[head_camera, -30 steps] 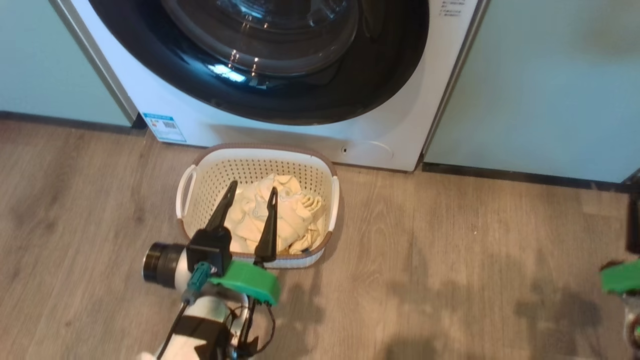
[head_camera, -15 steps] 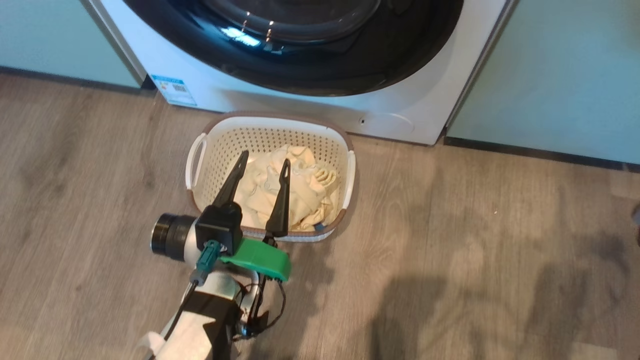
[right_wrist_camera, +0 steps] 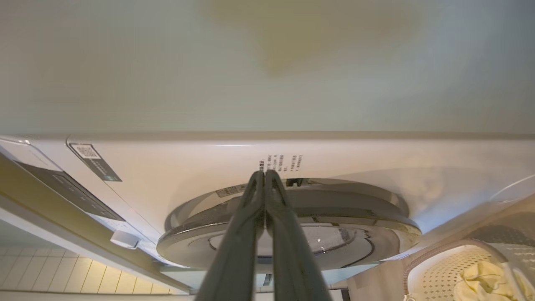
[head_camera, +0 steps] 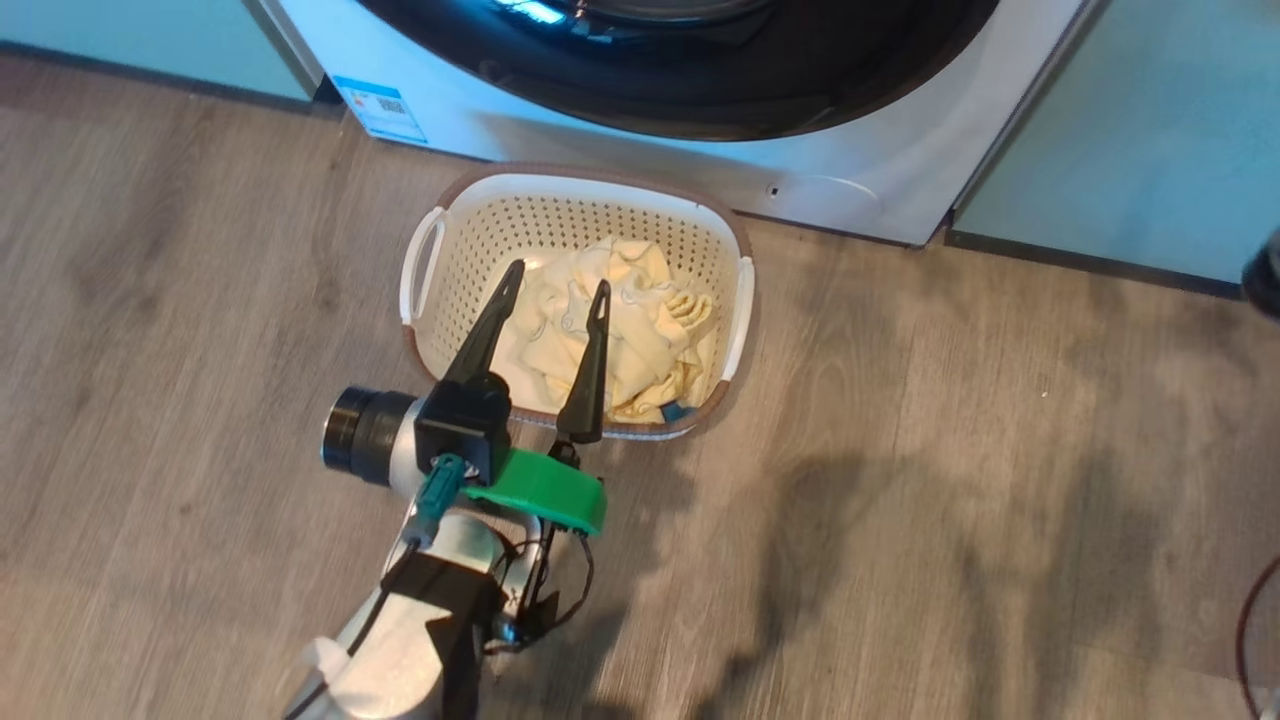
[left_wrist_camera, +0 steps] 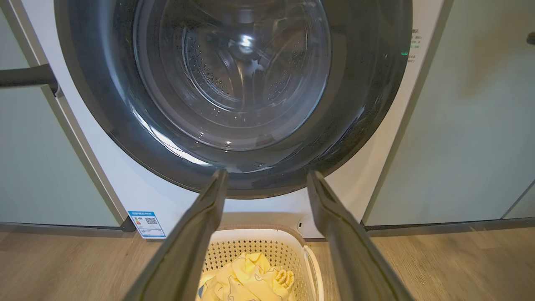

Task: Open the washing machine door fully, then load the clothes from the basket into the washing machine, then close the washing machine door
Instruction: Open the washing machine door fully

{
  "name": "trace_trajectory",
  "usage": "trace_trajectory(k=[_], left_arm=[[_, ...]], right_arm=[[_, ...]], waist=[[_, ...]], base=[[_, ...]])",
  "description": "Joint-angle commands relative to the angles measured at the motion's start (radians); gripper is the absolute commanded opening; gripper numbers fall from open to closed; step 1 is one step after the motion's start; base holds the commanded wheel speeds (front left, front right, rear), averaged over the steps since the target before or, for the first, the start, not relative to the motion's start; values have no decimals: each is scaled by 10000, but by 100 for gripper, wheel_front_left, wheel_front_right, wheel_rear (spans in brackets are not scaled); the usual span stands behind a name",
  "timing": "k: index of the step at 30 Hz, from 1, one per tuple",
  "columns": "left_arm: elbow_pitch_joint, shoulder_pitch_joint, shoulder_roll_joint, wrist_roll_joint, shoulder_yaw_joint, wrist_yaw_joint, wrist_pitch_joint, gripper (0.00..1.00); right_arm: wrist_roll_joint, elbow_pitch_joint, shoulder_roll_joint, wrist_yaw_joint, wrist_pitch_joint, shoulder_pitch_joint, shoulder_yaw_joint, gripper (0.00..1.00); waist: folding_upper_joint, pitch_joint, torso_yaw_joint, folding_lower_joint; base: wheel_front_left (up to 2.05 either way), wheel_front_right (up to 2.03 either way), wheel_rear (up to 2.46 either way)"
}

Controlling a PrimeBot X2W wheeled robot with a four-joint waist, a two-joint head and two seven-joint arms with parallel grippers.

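The white washing machine [head_camera: 850, 190] stands at the top of the head view, and its glossy black washing machine door [head_camera: 700, 70] stands slightly open. The cream basket [head_camera: 440, 330] sits on the floor just before it, holding pale yellow clothes [head_camera: 640, 330]. My left gripper [head_camera: 559, 278] hangs open over the basket, with nothing between its fingers. From the left wrist I see that gripper [left_wrist_camera: 266, 175] facing the door [left_wrist_camera: 104, 104], with the basket [left_wrist_camera: 259, 246] and the clothes [left_wrist_camera: 250, 280] below. My right gripper [right_wrist_camera: 264, 172] is shut and empty, pointing at the door's edge [right_wrist_camera: 355, 209].
Pale green cabinets [head_camera: 1150, 130] flank the machine on both sides. A blue sticker [head_camera: 380, 108] marks its lower left corner. Grey wood floor [head_camera: 950, 480] spreads to the right of the basket. A dark bar [left_wrist_camera: 25, 75] juts in at the left of the left wrist view.
The head camera has shifted, so the machine and the basket sit higher and further right in its picture. My left gripper stays open over the basket.
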Motion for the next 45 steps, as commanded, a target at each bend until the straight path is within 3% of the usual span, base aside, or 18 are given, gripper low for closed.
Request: trace_trajectory(k=[1,18,30,45], left_arm=[[-366,-356,88,-65,156,116,-69,100],[-446,-791,86,-427,-523,431,-69,100],[-508,-987,86,-590,-866,572,-69,100],[-614,-1246,86,-736,-1131,735,-69,100]], right_arm=[[-41,-204,-76,-27,222,-792,339,0],[-876,1508,70,-27,1089,-3634,1547,0],[-1503,2978,80,-27,1046,-5000,1845,0],[-1798,3695,101,-27,1435,-5668,2194,0]], waist=[[0,152,123,-1],[0,742,701,-1],[0,1084,1019,-1],[0,1399,1212,-1]], base=[[0,0,0],[0,0,0],[0,0,0],[0,0,0]])
